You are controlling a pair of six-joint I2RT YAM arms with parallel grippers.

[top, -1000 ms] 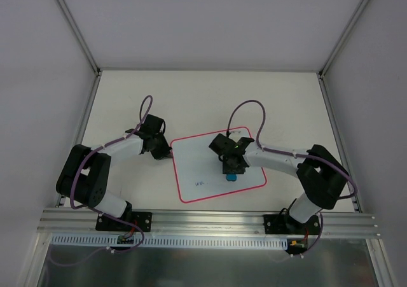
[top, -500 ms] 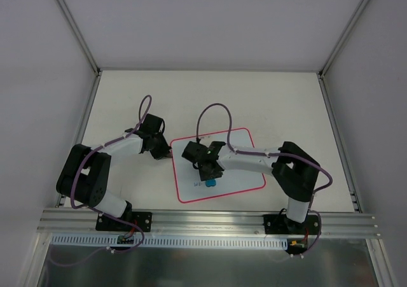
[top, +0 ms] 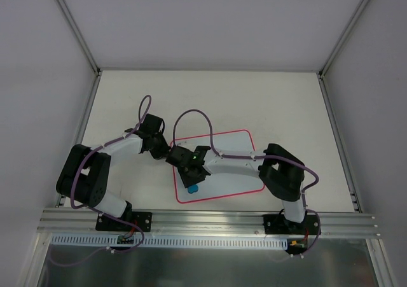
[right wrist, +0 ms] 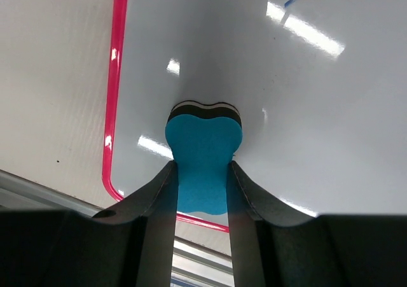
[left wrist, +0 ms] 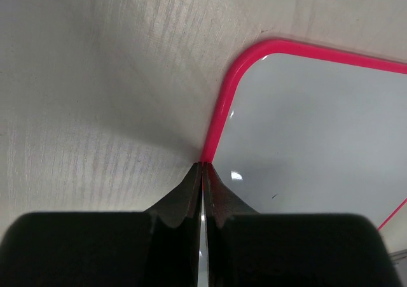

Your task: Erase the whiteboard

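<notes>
The whiteboard (top: 235,156), pale with a red-pink border, lies flat on the table in front of the arms. My right gripper (top: 191,177) reaches across to the board's near left corner. It is shut on a small blue eraser (top: 193,188) and presses it onto the surface. In the right wrist view the eraser (right wrist: 203,153) sits between my fingers on the whiteboard (right wrist: 305,96), with a tiny blue mark (right wrist: 290,0) farther up. My left gripper (top: 168,152) is shut, its tips (left wrist: 202,166) resting on the whiteboard's (left wrist: 305,121) left red edge near its far corner.
An aluminium rail (top: 203,220) runs along the near table edge, close below the board; it also shows in the right wrist view (right wrist: 191,261). White enclosure walls and metal frame posts (top: 86,58) bound the table on the left, right and far sides.
My right gripper has swept the eraser leftward across the board's near part, over the spot where the blue writing showed. The writing no longer shows. The left arm has not moved.
</notes>
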